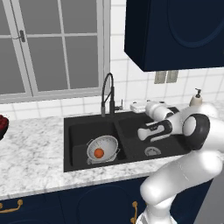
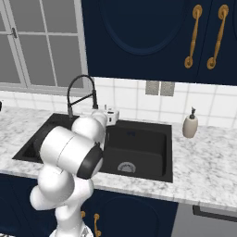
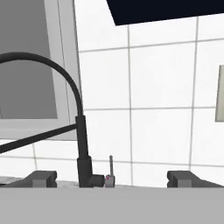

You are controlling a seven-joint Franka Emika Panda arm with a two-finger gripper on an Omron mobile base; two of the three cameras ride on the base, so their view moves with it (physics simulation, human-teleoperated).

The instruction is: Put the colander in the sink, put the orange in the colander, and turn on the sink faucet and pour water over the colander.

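Observation:
The silvery colander [image 1: 103, 149] sits in the left basin of the black sink [image 1: 67, 131], holding the orange [image 1: 99, 152]. The dark gooseneck sink faucet [image 1: 108, 93] rises behind the divider between the basins. My gripper [image 1: 136, 106] hovers over the sink's back rim, just right of the faucet, open and holding nothing. In the hand view the faucet [image 3: 82, 131] stands straight ahead with its small lever [image 3: 110, 168] upright at the base, and the gripper [image 3: 113, 179] has its fingertips [image 3: 42, 178] spread wide to either side. From the right, the gripper [image 2: 111, 115] is beside the faucet [image 2: 81, 95].
A white soap dispenser [image 1: 196, 98] [image 2: 190, 125] stands on the counter right of the sink [image 2: 169, 150]. A dark red bowl-like thing [image 1: 2, 125] sits at the far left counter edge. Dark blue upper cabinets [image 1: 175, 30] hang overhead; a window [image 1: 52, 43] is behind the faucet.

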